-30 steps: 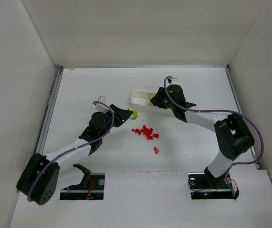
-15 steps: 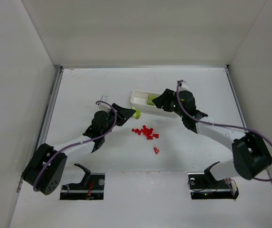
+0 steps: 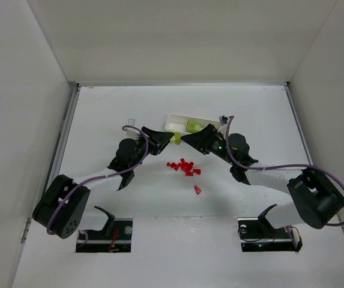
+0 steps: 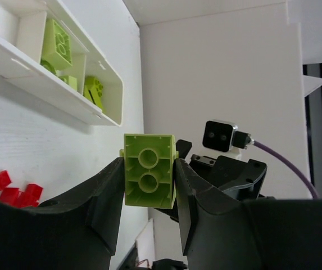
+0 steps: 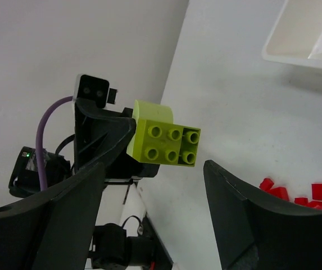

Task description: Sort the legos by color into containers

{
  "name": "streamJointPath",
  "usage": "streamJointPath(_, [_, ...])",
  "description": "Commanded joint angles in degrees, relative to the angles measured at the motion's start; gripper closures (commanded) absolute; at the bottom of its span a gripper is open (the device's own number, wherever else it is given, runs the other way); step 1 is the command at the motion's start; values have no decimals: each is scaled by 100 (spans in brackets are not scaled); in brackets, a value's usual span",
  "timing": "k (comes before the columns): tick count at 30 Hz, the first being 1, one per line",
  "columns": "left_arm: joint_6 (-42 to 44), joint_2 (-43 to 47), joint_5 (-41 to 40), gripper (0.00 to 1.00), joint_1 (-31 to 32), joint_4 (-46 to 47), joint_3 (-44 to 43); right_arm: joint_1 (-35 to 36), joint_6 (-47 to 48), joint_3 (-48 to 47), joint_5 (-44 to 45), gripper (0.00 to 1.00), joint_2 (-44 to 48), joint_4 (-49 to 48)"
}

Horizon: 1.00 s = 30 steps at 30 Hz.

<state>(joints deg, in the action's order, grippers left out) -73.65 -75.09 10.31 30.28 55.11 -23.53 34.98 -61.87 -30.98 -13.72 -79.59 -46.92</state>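
**While the left gripper [image 3: 168, 138] holds a green brick [image 3: 176, 138], the right gripper [image 3: 191, 138] waits wide open**

Seen from above, the two grippers meet tip to tip, with the brick between them. The tray [image 3: 173, 122] lies just beyond both tips. The red bricks [image 3: 184, 167] sit on the worktop [image 3: 111, 108] on the near side of both grippers, with one stray [image 3: 197, 189] nearer still.

From the left wrist, the jaws are clamped on the brick's sides with its hollow underside facing the camera. The tray is up and to the left of the gripper, and green bricks [image 4: 57, 45] already lie in its compartments.

From the right wrist, the fingers [image 5: 71, 208] are spread wide and hold nothing. The brick floats ahead of them, studs toward the camera, not yet between them.

This looks like a handover, or else a delivery to the tray. For a handover, the right gripper must advance around the brick and close before the left lets go.
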Motion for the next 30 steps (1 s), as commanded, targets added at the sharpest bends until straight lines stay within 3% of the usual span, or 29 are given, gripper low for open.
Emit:
streamJointPath(1, [-509, 117, 191, 79, 8, 501, -257, 39, -195, 13, -141, 22, 49, -942])
streamJointPath(7, [-1037, 65, 428, 79, -18, 580, -231, 39, -185, -83, -342, 15, -135, -977])
streamJointPath(13, [-1064, 82, 498, 79, -71, 703, -187, -5, -317, -92, -351, 14, -267, -1003])
streamJointPath(20, [-1011, 21, 586, 79, -44, 729, -196, 30, -502, -215, -492, 29, -469, -1346])
streamJointPath(26, [-1011, -23, 639, 79, -27, 808, -205, -22, -879, -259, -615, 31, -803, -1732])
streamJointPath(30, [-994, -23, 613, 79, -18, 826, -178, -31, -1073, -242, -642, 40, -962, -2031])
